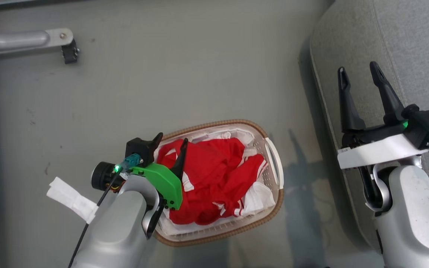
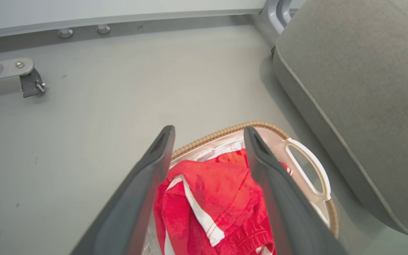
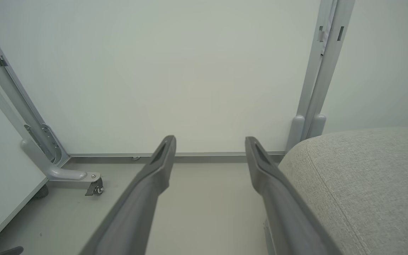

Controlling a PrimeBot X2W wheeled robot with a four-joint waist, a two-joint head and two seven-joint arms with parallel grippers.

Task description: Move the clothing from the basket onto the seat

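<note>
The grey floor [image 1: 184,67] carries the basket [image 1: 218,232]. The seat [image 1: 404,44] stands to the basket's right. A white strip [image 1: 71,199] lies to its left.

Read this as a lab test bay, I'd say, not a home: plain white partition panels [image 3: 190,71] in grey metal frames [image 3: 312,81], one castered foot [image 3: 94,184] on a bare grey floor [image 1: 162,74]. A grey seat [image 1: 404,37] and laundry basket [image 1: 218,123] stood there like staged props

One basket [image 1: 218,122] holds one tangled heap of clothing [image 1: 214,175], garments uncountable, with one seat [image 1: 404,44] to the basket's right and two grippers: the left gripper [image 1: 173,137] above the basket, the right gripper [image 1: 358,67] to its right.
</note>
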